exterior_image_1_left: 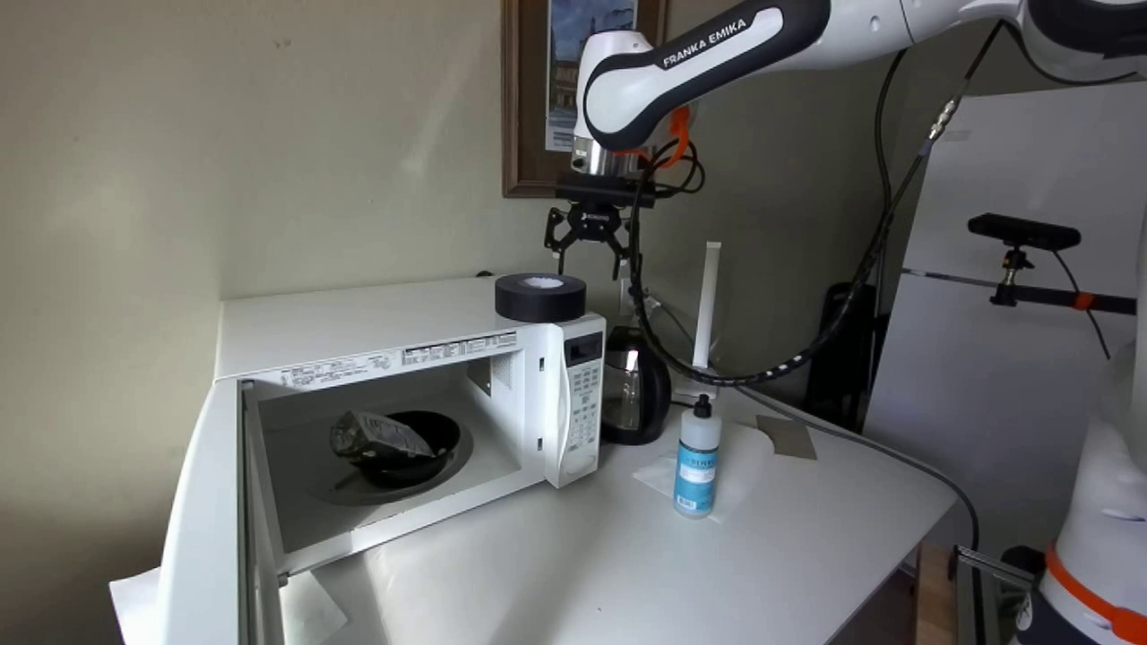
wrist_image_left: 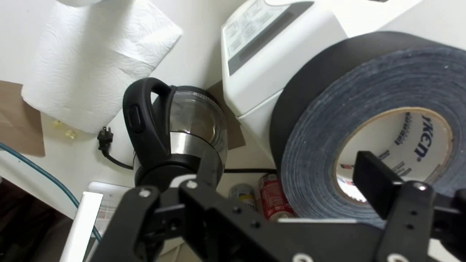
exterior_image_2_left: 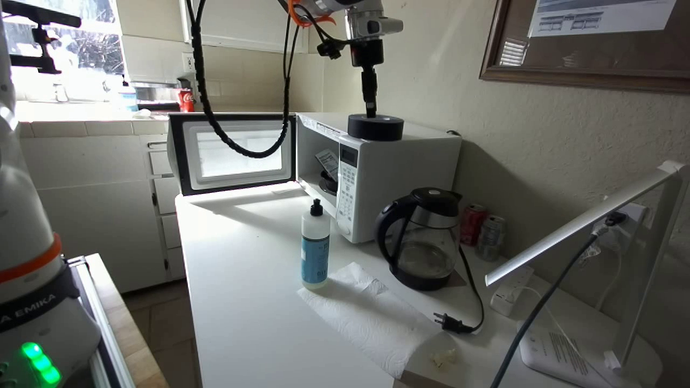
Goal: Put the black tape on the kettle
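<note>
The white surface lies with one edge along the wall and the opposite edge facing the robot's base. The microwave, its door swung out, stands toward the wall-side edge. Just beside it stands the kettle, upright, handle turned toward the base-side edge. The pincer points down above the microwave's kettle-side edge, its jaws standing spread apart. The bottle stands upright, nearer the base-side edge than the kettle. The black tape lies flat on the microwave's top, at the front corner above the control panel, apart from the kettle. One fingertip overlies its core in the wrist view; entry cannot be confirmed.
</note>
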### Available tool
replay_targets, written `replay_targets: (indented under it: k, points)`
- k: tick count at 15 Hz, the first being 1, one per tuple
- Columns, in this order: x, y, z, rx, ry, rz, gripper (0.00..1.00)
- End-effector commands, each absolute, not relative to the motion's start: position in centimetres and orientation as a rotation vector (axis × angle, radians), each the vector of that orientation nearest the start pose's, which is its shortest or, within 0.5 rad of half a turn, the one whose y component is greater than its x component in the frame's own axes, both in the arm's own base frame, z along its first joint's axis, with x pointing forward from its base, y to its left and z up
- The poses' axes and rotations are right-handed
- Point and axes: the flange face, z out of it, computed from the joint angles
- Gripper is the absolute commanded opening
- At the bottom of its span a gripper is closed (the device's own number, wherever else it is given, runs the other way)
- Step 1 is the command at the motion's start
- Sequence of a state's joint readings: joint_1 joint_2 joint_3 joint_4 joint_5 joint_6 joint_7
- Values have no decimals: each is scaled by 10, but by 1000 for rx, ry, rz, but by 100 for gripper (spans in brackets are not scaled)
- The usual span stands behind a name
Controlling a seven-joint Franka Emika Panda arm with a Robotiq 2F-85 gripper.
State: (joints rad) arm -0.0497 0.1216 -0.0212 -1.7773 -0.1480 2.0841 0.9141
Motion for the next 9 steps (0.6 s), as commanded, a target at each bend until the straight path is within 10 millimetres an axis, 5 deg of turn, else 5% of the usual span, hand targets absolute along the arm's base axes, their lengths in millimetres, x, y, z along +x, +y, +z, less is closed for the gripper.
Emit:
replay_targets:
  k: [1, 5, 9]
  points:
    - [622, -53, 489, -2826, 1413, -236, 89]
    - [631, -56, 489, -2756, 1443, -267, 100]
    - [637, -53, 495, -2734, 1442, -258, 100]
